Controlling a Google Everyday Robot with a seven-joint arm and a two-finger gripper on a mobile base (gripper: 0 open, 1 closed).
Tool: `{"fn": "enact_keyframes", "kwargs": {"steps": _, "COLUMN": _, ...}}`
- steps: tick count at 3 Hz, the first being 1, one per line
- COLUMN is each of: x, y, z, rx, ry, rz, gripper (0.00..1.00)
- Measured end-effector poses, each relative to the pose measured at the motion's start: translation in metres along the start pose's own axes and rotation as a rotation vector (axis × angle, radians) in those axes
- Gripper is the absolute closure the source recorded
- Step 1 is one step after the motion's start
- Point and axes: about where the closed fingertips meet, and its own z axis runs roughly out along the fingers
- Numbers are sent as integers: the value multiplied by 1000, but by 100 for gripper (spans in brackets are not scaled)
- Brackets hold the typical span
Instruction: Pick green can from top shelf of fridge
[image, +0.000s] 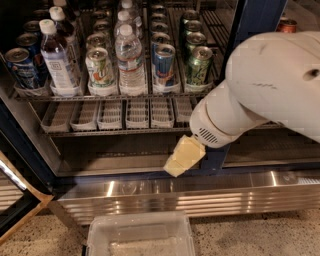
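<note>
The green can (198, 65) stands upright at the front of the rightmost lane on the top shelf (115, 96) of the fridge (251, 20), with more green cans lined up behind it. My gripper (182, 157), pale yellow at the end of the big white arm (265, 85), hangs in front of the fridge's lower opening. It is well below the green can, slightly left of it, and holds nothing.
Left of the green can are a blue-and-silver can (164, 60), a water bottle (129, 55), a white can with green-and-orange print (100, 67), another bottle (55, 55) and a blue can (20, 67). Empty lane trays (115, 114) fill the lower shelf. A clear bin (140, 235) sits on the floor below the ribbed steel panel (225, 192).
</note>
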Motion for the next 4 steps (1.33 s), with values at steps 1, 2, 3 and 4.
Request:
{"fn": "enact_keyframes", "kwargs": {"steps": 1, "x": -8, "y": -2, "z": 1, "rx": 26, "ry": -45, "rz": 28, "gripper": 0}}
{"fn": "enact_keyframes", "kwargs": {"steps": 2, "x": -29, "y": -6, "z": 3, "rx": 89, "ry": -134, "rz": 71, "gripper": 0}}
{"fn": "enact_keyframes", "kwargs": {"steps": 3, "x": -57, "y": -19, "z": 7, "rx": 139, "ry": -227, "rz": 106, "gripper": 0}}
{"fn": "enact_keyframes", "kwargs": {"steps": 4, "x": -75, "y": -32, "z": 10, "rx": 165, "ry": -292, "rz": 146, "gripper": 0}}
